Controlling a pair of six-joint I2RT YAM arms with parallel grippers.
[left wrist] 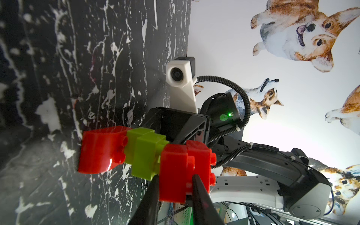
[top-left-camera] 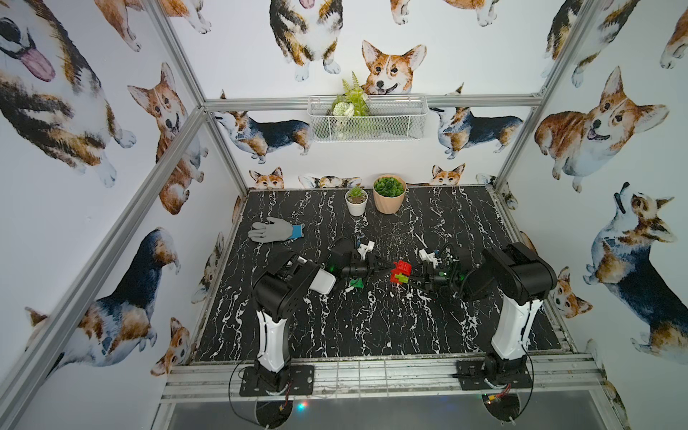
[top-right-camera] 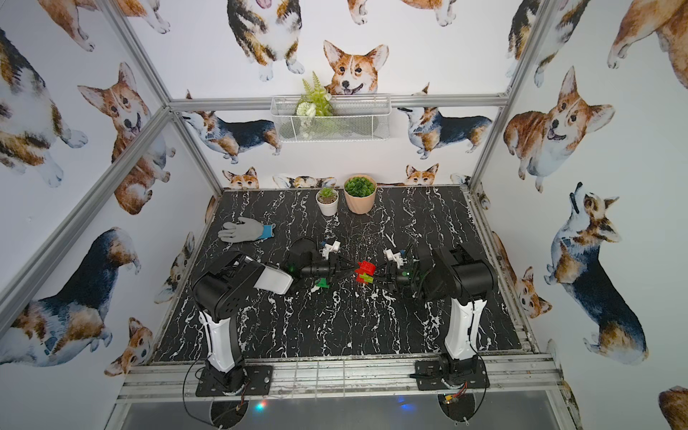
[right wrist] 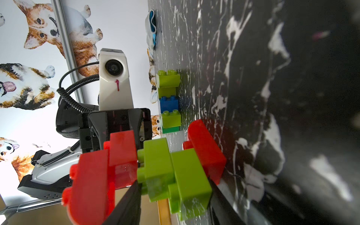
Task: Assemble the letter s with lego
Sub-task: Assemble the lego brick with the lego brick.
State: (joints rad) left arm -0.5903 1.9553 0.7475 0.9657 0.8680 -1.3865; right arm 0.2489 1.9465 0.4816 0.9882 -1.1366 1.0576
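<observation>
Lego cluster [top-left-camera: 401, 271], 3 red and 2 lime green bricks joined in a row, is at mid-bench between both arms. Left tool [left wrist: 175, 178] pinches the red end. Right tool [right wrist: 173, 185] pinches the lime green middle section. Whether the far red brick touches the bench [top-left-camera: 372, 327] cannot be determined. Second lego stack [right wrist: 169, 101], with lime green, blue and dark green bricks, lies on the bench near the cluster. Grey glove [top-left-camera: 271, 230] lies well apart, rear left.

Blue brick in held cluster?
No, the cluster is red and lime; the blue brick is in a stack on the table.
</observation>
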